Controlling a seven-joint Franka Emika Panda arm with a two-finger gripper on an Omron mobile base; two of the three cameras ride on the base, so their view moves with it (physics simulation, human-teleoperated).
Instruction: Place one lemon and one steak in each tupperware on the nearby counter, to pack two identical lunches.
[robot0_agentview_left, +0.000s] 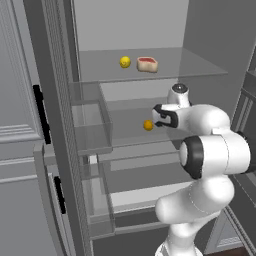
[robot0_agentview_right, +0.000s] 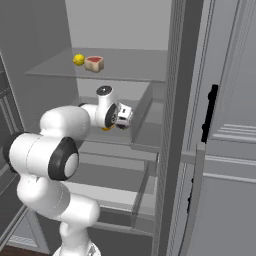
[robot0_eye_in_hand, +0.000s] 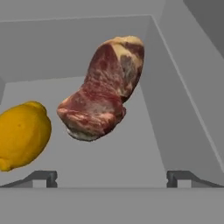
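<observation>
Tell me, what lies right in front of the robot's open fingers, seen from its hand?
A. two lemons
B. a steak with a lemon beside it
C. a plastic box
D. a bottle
B: in the hand view a steak lies ahead of the open gripper, a lemon beside it.

upper shelf (robot0_agentview_left: 200, 67): a clear glass pane inside the open fridge; a lemon (robot0_agentview_left: 125, 61) and a steak (robot0_agentview_left: 147, 64) lie on it, the two just beside each other
middle shelf (robot0_agentview_left: 125, 131): glass as well, one level lower; a second lemon (robot0_eye_in_hand: 22, 134) and a second steak (robot0_eye_in_hand: 103, 103) rest on it, side by side, seen close in the hand view
lower shelves (robot0_agentview_left: 135, 180): more panes beneath; what they bear cannot be told
</observation>
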